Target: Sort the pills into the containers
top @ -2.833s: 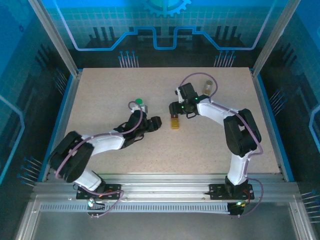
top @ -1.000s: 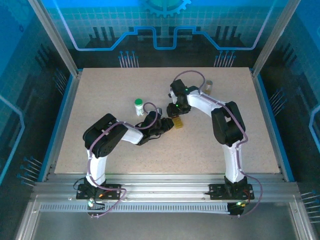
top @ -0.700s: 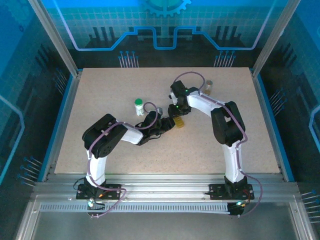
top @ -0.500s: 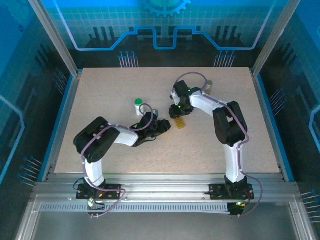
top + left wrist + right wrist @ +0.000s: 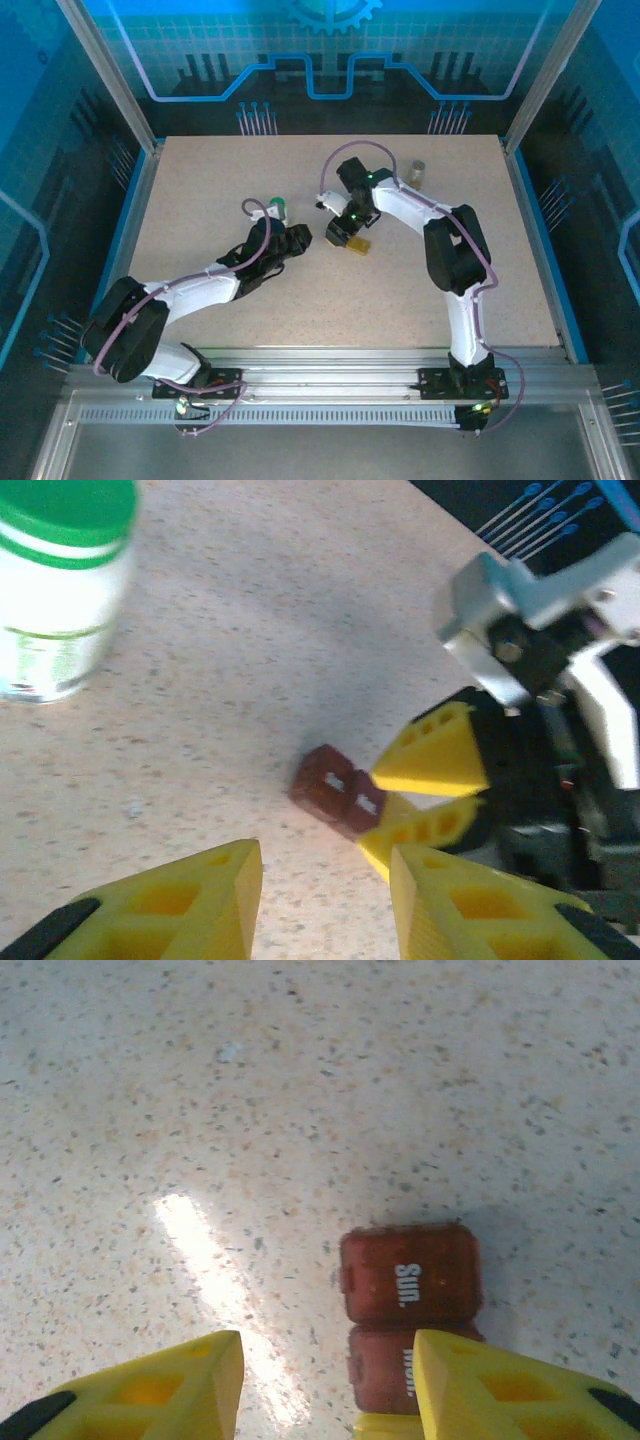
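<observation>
With the dark red container (image 5: 410,1272) lying lid-shut and the yellow container (image 5: 358,246) touching it, the right gripper (image 5: 328,1345) just beside it and the left gripper (image 5: 325,860) near it are held open and empty, so the approach is judged in hand and lid-opening is called for next.

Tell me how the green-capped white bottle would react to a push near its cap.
The bottle stands upright, so a high push would probably tip it; its round body might then roll. On the smooth table, a low push should slide it.
</observation>
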You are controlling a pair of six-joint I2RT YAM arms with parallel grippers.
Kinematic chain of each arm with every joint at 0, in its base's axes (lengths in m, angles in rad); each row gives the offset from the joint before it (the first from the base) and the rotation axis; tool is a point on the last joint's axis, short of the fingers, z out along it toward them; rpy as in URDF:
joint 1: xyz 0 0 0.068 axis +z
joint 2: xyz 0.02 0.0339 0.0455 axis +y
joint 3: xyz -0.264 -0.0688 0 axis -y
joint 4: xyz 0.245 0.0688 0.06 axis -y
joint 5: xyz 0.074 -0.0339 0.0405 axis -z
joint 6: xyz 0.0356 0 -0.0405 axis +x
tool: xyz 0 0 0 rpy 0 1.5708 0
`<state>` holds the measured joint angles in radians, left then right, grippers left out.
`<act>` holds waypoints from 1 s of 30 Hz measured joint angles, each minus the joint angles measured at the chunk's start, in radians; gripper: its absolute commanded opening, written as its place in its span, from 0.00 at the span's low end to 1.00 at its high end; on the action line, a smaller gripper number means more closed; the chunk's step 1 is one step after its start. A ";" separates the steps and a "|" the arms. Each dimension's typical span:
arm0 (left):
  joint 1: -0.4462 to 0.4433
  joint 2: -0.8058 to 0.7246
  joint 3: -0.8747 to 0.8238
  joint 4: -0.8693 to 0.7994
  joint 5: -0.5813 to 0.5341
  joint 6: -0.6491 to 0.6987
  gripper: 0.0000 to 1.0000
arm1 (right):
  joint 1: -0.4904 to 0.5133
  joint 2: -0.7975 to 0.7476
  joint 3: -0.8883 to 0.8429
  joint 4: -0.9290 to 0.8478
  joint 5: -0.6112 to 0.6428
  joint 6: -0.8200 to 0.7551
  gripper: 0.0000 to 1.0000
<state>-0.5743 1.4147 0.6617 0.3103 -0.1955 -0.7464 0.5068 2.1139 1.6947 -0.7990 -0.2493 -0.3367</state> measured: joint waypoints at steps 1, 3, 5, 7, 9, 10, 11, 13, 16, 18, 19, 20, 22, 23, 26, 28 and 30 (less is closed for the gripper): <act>0.002 -0.002 -0.001 -0.013 -0.004 0.017 0.42 | 0.002 -0.010 -0.010 0.007 -0.001 0.003 0.50; 0.002 -0.002 -0.001 -0.031 -0.006 0.062 0.45 | 0.002 -0.045 -0.040 0.019 0.007 0.039 0.51; 0.002 0.000 0.005 -0.051 0.003 0.118 0.47 | -0.005 -0.106 -0.098 0.065 0.032 0.121 0.51; 0.002 0.011 0.024 -0.059 0.022 0.181 0.48 | -0.027 -0.197 -0.201 0.140 0.061 0.250 0.50; 0.002 0.026 0.046 -0.055 0.043 0.245 0.48 | -0.065 -0.290 -0.325 0.220 0.078 0.392 0.50; 0.002 0.032 0.057 -0.051 0.054 0.279 0.48 | -0.090 -0.344 -0.411 0.283 0.089 0.468 0.50; 0.002 0.037 0.068 -0.051 0.057 0.305 0.48 | -0.111 -0.388 -0.490 0.336 0.101 0.536 0.50; 0.002 0.043 0.086 -0.050 0.061 0.344 0.48 | -0.131 -0.440 -0.613 0.414 0.122 0.648 0.50; 0.002 0.044 0.104 -0.043 0.061 0.383 0.48 | -0.131 -0.456 -0.737 0.525 0.129 0.788 0.50; 0.002 0.044 0.106 -0.039 0.061 0.391 0.48 | -0.132 -0.457 -0.793 0.594 0.130 0.864 0.49; 0.002 0.044 0.106 -0.040 0.061 0.393 0.48 | -0.133 -0.457 -0.814 0.629 0.127 0.898 0.49; 0.002 0.044 0.106 -0.040 0.061 0.397 0.48 | -0.133 -0.457 -0.829 0.659 0.123 0.925 0.48; 0.002 0.044 0.106 -0.040 0.062 0.405 0.49 | -0.133 -0.453 -0.840 0.703 0.105 0.966 0.47; 0.002 0.044 0.106 -0.040 0.062 0.408 0.49 | -0.133 -0.446 -0.840 0.730 0.090 0.983 0.47; 0.002 0.044 0.106 -0.040 0.062 0.416 0.49 | -0.135 -0.414 -0.840 0.805 0.054 1.019 0.46; 0.002 0.044 0.106 -0.042 0.062 0.428 0.49 | -0.135 -0.392 -0.839 0.830 0.038 1.031 0.44; 0.002 0.044 0.106 -0.045 0.062 0.442 0.49 | -0.135 -0.373 -0.836 0.838 0.031 1.036 0.41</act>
<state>-0.5720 1.4586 0.7677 0.2657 -0.1333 -0.3046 0.3717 1.7405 0.8589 0.0387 -0.2188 0.6991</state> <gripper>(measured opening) 0.493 0.436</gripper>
